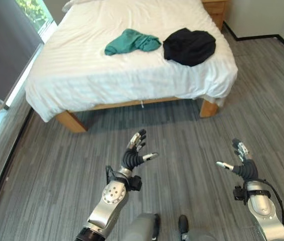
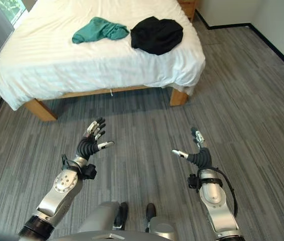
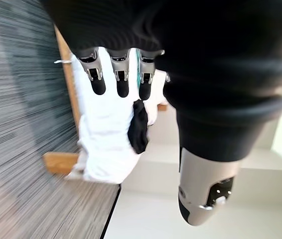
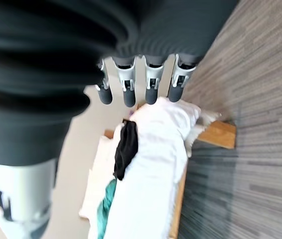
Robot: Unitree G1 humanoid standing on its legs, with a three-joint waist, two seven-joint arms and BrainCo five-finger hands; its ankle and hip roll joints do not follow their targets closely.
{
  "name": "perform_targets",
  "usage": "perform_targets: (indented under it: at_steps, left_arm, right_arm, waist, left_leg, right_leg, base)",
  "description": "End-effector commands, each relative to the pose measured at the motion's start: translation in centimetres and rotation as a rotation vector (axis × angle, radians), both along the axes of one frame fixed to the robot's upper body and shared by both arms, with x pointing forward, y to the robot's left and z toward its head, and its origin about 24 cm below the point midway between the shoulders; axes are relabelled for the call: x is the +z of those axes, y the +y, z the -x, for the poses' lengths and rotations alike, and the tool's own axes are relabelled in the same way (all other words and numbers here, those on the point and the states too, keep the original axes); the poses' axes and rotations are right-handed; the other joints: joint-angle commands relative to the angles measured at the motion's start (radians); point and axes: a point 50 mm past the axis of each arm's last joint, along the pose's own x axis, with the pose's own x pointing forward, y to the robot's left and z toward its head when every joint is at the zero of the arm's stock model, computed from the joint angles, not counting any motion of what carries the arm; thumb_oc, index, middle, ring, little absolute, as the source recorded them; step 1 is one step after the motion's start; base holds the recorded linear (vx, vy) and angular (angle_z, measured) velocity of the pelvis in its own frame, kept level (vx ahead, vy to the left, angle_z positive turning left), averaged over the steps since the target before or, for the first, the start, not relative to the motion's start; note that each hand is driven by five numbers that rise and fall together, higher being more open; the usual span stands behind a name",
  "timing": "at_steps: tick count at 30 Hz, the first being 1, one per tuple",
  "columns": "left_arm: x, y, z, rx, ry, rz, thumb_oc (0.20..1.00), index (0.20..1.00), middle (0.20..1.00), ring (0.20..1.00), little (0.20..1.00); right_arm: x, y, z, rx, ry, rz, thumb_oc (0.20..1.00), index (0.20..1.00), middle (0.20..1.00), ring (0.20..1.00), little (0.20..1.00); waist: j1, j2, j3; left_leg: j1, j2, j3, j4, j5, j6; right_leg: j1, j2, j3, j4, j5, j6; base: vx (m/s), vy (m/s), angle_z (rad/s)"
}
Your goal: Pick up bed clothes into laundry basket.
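The bed (image 1: 82, 75), a wooden frame under a white sheet, stood on a grey plank floor (image 1: 56, 170). Two pieces of clothing lay on the sheet toward the foot end: a teal garment (image 1: 132, 41), bunched, and a black garment (image 1: 189, 46), heaped just beside it on the robot's right. The two were near each other but apart, with white sheet visible between them. The black garment lay close to the bed's right edge. No legible writing or labelling was observed on either item or on the bedding.

The left hand (image 1: 134, 153) was raised over the floor, well short of the bed, its fingers (image 3: 97, 74) straight and spread, thumb apart, holding nothing and touching nothing. The right hand (image 1: 243, 163) was likewise raised over the floor, fingers (image 4: 152, 82) extended in a row, thumb apart, empty. Both hands were well apart from the garments. A wooden nightstand (image 1: 215, 9) stood beside the head of the bed.
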Motion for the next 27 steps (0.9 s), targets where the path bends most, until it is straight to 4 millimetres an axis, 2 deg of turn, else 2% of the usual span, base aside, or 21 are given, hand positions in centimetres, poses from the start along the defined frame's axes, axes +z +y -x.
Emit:
perform_targets:
  at_steps: [1, 2, 3, 5, 9, 10, 11, 12, 13, 14, 15, 16, 17, 18, 19, 20, 21, 22, 23, 26, 27]
  left_arm:
    - [1.7, 0.0, -0.5, 0.010, -0.088, 0.058, 1.000, 1.000, 1.000, 1.000, 1.000]
    - [1.4, -0.2, -0.5, 0.007, -0.078, 0.060, 1.000, 1.000, 1.000, 1.000, 1.000]
    - [1.4, -0.3, -0.5, 0.007, -0.079, 0.065, 1.000, 1.000, 1.000, 1.000, 1.000]
    - [1.5, -0.4, -0.4, 0.014, -0.087, 0.077, 1.000, 1.000, 1.000, 1.000, 1.000]
    - [1.1, -0.5, 0.0, 0.006, -0.067, 0.079, 1.000, 1.000, 1.000, 1.000, 1.000]
    - [1.1, -0.4, 0.1, -0.009, -0.063, 0.072, 1.000, 1.000, 1.000, 1.000, 1.000]
    - [1.2, -0.4, 0.1, -0.014, -0.066, 0.066, 1.000, 1.000, 1.000, 1.000, 1.000]
    - [1.3, -0.3, -0.1, -0.026, -0.074, 0.048, 1.000, 1.000, 1.000, 1.000, 1.000]
    - [1.3, -0.4, -0.1, -0.027, -0.073, 0.049, 1.000, 1.000, 1.000, 1.000, 1.000]
    - [1.6, -0.5, -0.3, -0.044, -0.086, 0.027, 1.000, 1.000, 1.000, 1.000, 1.000]
    - [2.0, -0.5, -0.6, -0.044, -0.109, 0.012, 1.000, 1.000, 1.000, 1.000, 1.000]
    - [2.3, -0.4, -0.8, -0.037, -0.123, 0.001, 1.000, 1.000, 1.000, 1.000, 1.000]
    - [2.3, -0.4, -0.8, -0.037, -0.123, 0.001, 1.000, 1.000, 1.000, 1.000, 1.000]
    - [2.8, -0.2, -1.1, -0.027, -0.148, -0.006, 1.000, 1.000, 1.000, 1.000, 1.000]
    - [2.9, -0.3, -1.1, -0.027, -0.149, -0.005, 1.000, 1.000, 1.000, 1.000, 1.000]
    - [2.9, -0.2, -1.1, -0.027, -0.150, -0.002, 1.000, 1.000, 1.000, 1.000, 1.000]
    - [2.6, -0.1, -1.0, -0.030, -0.140, 0.000, 1.000, 1.000, 1.000, 1.000, 1.000]
    - [2.3, 0.1, -0.8, -0.026, -0.123, 0.001, 1.000, 1.000, 1.000, 1.000, 1.000]
    - [2.3, 0.1, -0.8, -0.026, -0.123, 0.002, 1.000, 1.000, 1.000, 1.000, 1.000]
    - [1.6, 0.5, -0.5, -0.014, -0.098, 0.000, 1.000, 1.000, 1.000, 1.000, 1.000]
    - [1.1, 0.4, -0.1, -0.014, -0.080, 0.010, 1.000, 1.000, 1.000, 1.000, 1.000]
  right_arm:
    - [2.7, 0.6, -0.3, 0.065, -0.127, 0.027, 1.000, 1.000, 1.000, 1.000, 1.000]
    - [2.7, 0.6, -0.3, 0.066, -0.127, -0.004, 1.000, 1.000, 1.000, 1.000, 1.000]
    - [2.8, 0.6, -0.3, 0.070, -0.130, -0.015, 1.000, 1.000, 1.000, 1.000, 1.000]
    - [3.1, 0.8, -0.5, 0.073, -0.145, -0.031, 1.000, 1.000, 1.000, 1.000, 1.000]
    - [2.6, 1.3, -0.3, 0.087, -0.127, -0.014, 1.000, 1.000, 1.000, 1.000, 1.000]
    - [2.9, 1.4, -0.7, 0.087, -0.145, 0.016, 1.000, 1.000, 1.000, 1.000, 1.000]
    - [3.2, 1.5, -0.9, 0.089, -0.155, 0.039, 1.000, 1.000, 1.000, 1.000, 1.000]
    - [3.7, 1.5, -1.1, 0.093, -0.172, 0.083, 1.000, 1.000, 1.000, 1.000, 1.000]
    - [3.7, 1.4, -1.1, 0.092, -0.171, 0.084, 1.000, 1.000, 1.000, 1.000, 1.000]
    - [4.4, 1.5, -1.5, 0.088, -0.199, 0.130, 1.000, 1.000, 1.000, 1.000, 1.000]
    - [5.6, 0.8, -1.8, 0.045, -0.245, 0.229, 1.000, 1.000, 1.000, 1.000, 1.000]
    - [6.3, 0.3, -2.0, 0.011, -0.279, 0.286, 1.000, 1.000, 1.000, 1.000, 1.000]
    - [6.3, 0.3, -2.0, 0.011, -0.279, 0.286, 1.000, 1.000, 1.000, 1.000, 1.000]
    - [7.8, -0.6, -2.3, -0.055, -0.339, 0.321, 1.000, 1.000, 1.000, 1.000, 1.000]
    - [7.8, -0.6, -2.3, -0.056, -0.340, 0.322, 1.000, 1.000, 1.000, 1.000, 1.000]
    - [8.6, -0.9, -2.5, -0.063, -0.375, 0.233, 1.000, 1.000, 1.000, 1.000, 1.000]
    - [9.0, -1.1, -2.6, -0.073, -0.395, 0.201, 1.000, 1.000, 1.000, 1.000, 1.000]
    - [9.4, -1.4, -2.8, -0.091, -0.411, 0.212, 1.000, 1.000, 1.000, 1.000, 1.000]
    - [9.4, -1.4, -2.8, -0.090, -0.411, 0.212, 1.000, 1.000, 1.000, 1.000, 1.000]
    - [10.6, -2.4, -2.9, -0.158, -0.453, 0.300, 1.000, 1.000, 1.000, 1.000, 1.000]
    - [10.8, -3.0, -2.8, -0.214, -0.464, 0.333, 1.000, 1.000, 1.000, 1.000, 1.000]
  waist:
    - [0.026, 0.008, -0.032]
    - [0.039, 0.030, -0.038]
    - [0.043, 0.028, -0.039]
    - [0.046, 0.036, -0.059]
    - [0.059, 0.013, -0.091]
    - [0.074, -0.011, -0.099]
    - [0.071, -0.016, -0.098]
    - [0.059, -0.004, -0.086]
    - [0.055, -0.015, -0.087]
    - [0.040, 0.006, -0.074]
    - [0.009, 0.036, -0.058]
    - [-0.005, 0.049, -0.049]
    - [-0.006, 0.048, -0.049]
    - [-0.019, 0.062, -0.039]
    - [-0.029, 0.063, -0.038]
    - [-0.048, 0.052, -0.041]
    - [-0.050, 0.039, -0.045]
    - [-0.061, 0.034, -0.049]
    - [-0.062, 0.036, -0.047]
    - [-0.066, 0.026, -0.057]
    - [-0.061, 0.013, -0.088]
  left_leg:
    - [0.037, 0.029, 0.047, -0.264, 0.106, 0.013]
    - [0.000, 0.039, 0.086, -0.422, 0.171, 0.004]
    - [0.011, 0.027, 0.120, -0.504, 0.194, 0.004]
    - [0.012, 0.024, 0.158, -0.562, 0.200, 0.022]
    - [0.048, -0.014, 0.112, -0.569, 0.219, 0.053]
    - [0.093, -0.013, 0.109, -0.565, 0.196, 0.067]
    - [0.124, -0.017, 0.106, -0.566, 0.171, 0.075]
    - [0.163, -0.001, 0.103, -0.571, 0.161, 0.081]
    - [0.167, -0.017, 0.101, -0.570, 0.148, 0.083]
    - [0.203, 0.009, 0.093, -0.574, 0.144, 0.088]
    - [0.278, 0.030, 0.063, -0.583, 0.105, 0.091]
    - [0.298, 0.039, 0.050, -0.583, 0.095, 0.090]
    - [0.298, 0.037, 0.049, -0.583, 0.095, 0.090]
    - [0.335, 0.047, 0.042, -0.583, 0.068, 0.083]
    - [0.337, 0.046, 0.031, -0.583, 0.064, 0.082]
    - [0.371, 0.037, 0.012, -0.583, 0.025, 0.067]
    - [0.380, 0.029, 0.007, -0.583, 0.011, 0.060]
    - [0.409, 0.032, -0.014, -0.583, -0.020, 0.050]
    - [0.411, 0.034, -0.016, -0.583, -0.021, 0.050]
    - [0.468, 0.046, -0.040, -0.583, -0.083, 0.031]
    - [0.526, 0.062, -0.055, -0.583, -0.131, 0.028]
  right_leg:
    - [0.126, 0.013, 0.052, -0.051, -0.082, 0.102]
    - [0.161, 0.040, 0.073, -0.057, -0.115, 0.097]
    - [0.173, 0.036, 0.072, -0.057, -0.133, 0.100]
    - [0.203, 0.038, 0.073, -0.057, -0.163, 0.108]
    - [0.210, 0.027, 0.070, 0.029, -0.187, 0.119]
    - [0.161, 0.029, 0.053, 0.202, -0.138, 0.172]
    - [0.113, 0.024, 0.042, 0.314, -0.082, 0.217]
    - [0.061, 0.037, 0.036, 0.434, 0.013, 0.255]
    - [0.064, 0.023, 0.032, 0.444, -0.006, 0.257]
    - [0.017, 0.057, 0.031, 0.561, 0.084, 0.276]
    - [-0.097, 0.051, -0.027, 0.725, 0.064, 0.277]
    - [-0.148, 0.023, -0.068, 0.744, 0.047, 0.263]
    - [-0.148, 0.022, -0.069, 0.745, 0.045, 0.263]
    - [-0.227, -0.040, -0.133, 0.653, 0.013, 0.230]
    - [-0.219, -0.043, -0.143, 0.650, 0.007, 0.229]
    - [-0.252, -0.069, -0.182, 0.443, -0.009, 0.214]
    - [-0.263, -0.085, -0.190, 0.327, -0.006, 0.212]
    - [-0.257, -0.077, -0.193, 0.189, 0.023, 0.212]
    - [-0.251, -0.075, -0.196, 0.183, 0.026, 0.211]
    - [-0.278, -0.076, -0.196, 0.038, 0.104, 0.236]
    - [-0.228, -0.075, -0.169, -0.008, 0.127, 0.219]
  base:
    - [0.54, 0.042, -0.30]
    - [0.42, 0.011, -0.12]
    - [0.54, 0.025, -0.11]
    - [0.37, 0.062, -0.13]
    - [0.39, 0.062, -0.39]
    - [0.35, -0.002, -0.76]
    - [0.41, 0.018, -0.66]
    - [0.21, 0.029, -0.20]
    - [0.18, 0.042, -0.21]
    - [0.42, 0.084, 0.32]
    - [0.51, 0.095, 0.53]
    - [0.43, 0.073, 0.64]
    - [0.39, -0.006, 0.48]
    - [0.28, -0.022, 0.72]
    - [0.58, -0.115, 0.87]
    - [0.45, -0.168, 0.69]
    - [0.65, -0.244, 0.53]
    - [0.35, -0.151, 0.46]
    - [0.38, -0.144, 0.44]
    - [0.49, -0.185, 0.69]
    - [0.66, -0.301, 0.89]
